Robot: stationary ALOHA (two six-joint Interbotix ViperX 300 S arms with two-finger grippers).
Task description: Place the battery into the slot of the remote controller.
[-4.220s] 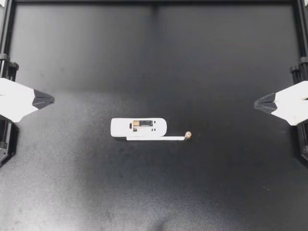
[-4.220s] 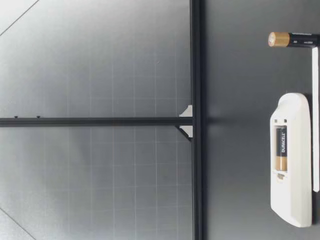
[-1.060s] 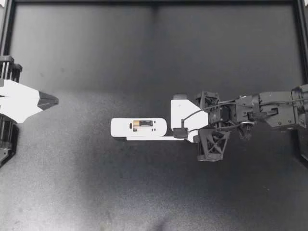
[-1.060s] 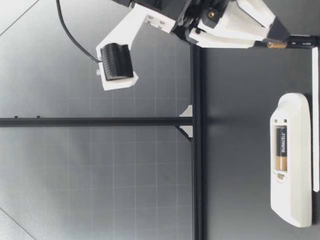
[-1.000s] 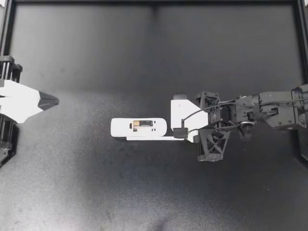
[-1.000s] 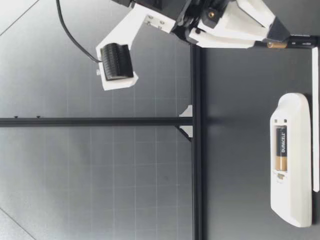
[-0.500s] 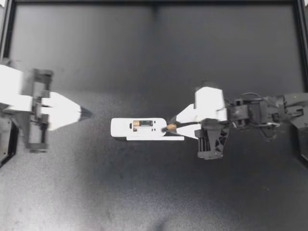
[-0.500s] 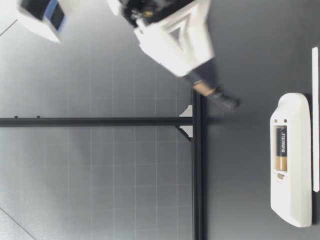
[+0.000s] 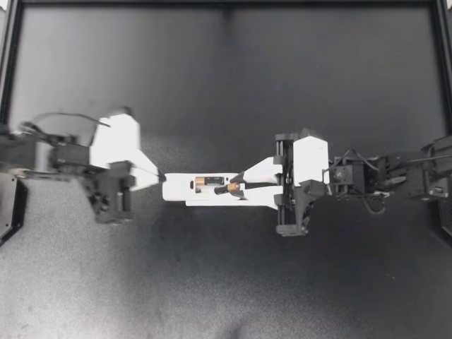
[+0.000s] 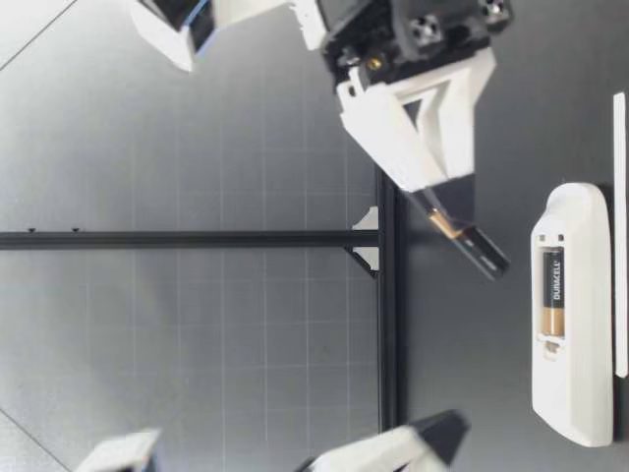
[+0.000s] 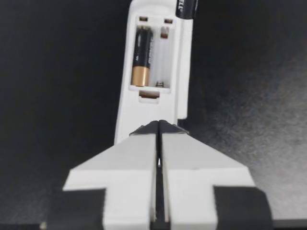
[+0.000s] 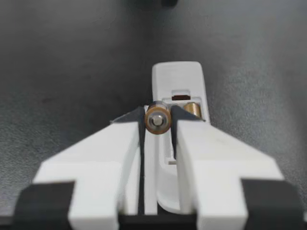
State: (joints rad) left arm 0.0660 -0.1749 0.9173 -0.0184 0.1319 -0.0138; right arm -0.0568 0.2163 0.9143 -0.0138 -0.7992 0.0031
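The white remote [image 9: 182, 188] lies on the black table with its battery bay open, one battery [image 9: 208, 182] seated in it. My right gripper [image 9: 238, 186] is shut on a second battery [image 9: 224, 189], tilted above the remote's right half. In the low view this held battery [image 10: 474, 246] shows just left of the remote [image 10: 575, 393], and the right wrist view shows it [image 12: 157, 117] end-on between both fingers. My left gripper [image 9: 159, 176] is shut with nothing in it; its tips [image 11: 159, 126] sit at the remote's left end [image 11: 144, 103].
A thin white cover strip [image 9: 219, 203] lies along the remote's near side, also seen on the table [image 10: 619, 236] in the low view. Black frame rails [image 9: 226, 3] border the table. Open dark surface lies on all sides of the remote.
My right gripper lifted the battery from beside the strip's right end and carried it left over the remote. My left arm swung right to the remote's left end.
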